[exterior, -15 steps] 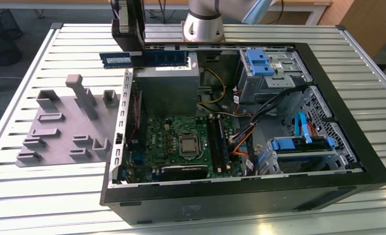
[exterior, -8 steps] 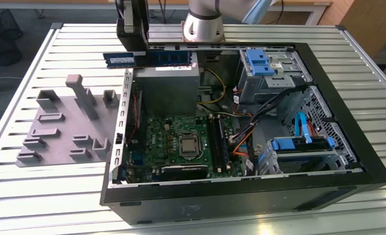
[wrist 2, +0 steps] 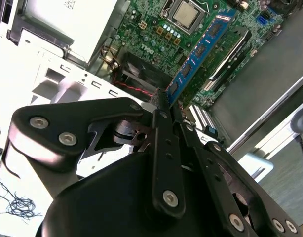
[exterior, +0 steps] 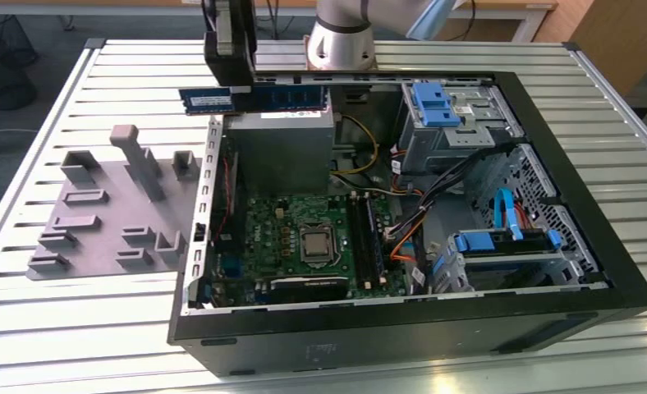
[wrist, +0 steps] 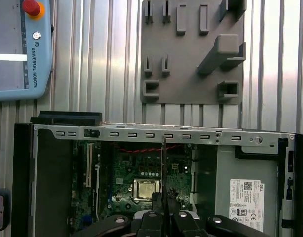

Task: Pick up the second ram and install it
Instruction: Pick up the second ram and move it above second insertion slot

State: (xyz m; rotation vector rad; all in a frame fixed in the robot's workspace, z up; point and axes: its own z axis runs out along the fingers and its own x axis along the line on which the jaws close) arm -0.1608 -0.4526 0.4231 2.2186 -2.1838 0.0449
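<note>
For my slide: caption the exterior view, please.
Hand grips the blue ram over the open case and its motherboard.

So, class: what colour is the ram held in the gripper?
The ram is blue, best seen in the second wrist view.

Blue ram [exterior: 285,98], dark chips in a row, in black gripper [exterior: 231,80]. Below it, green motherboard [exterior: 301,238] inside black case [exterior: 411,328]. Off to its side, grey board with raised holders on silver ribbed table [exterior: 83,328].
</note>
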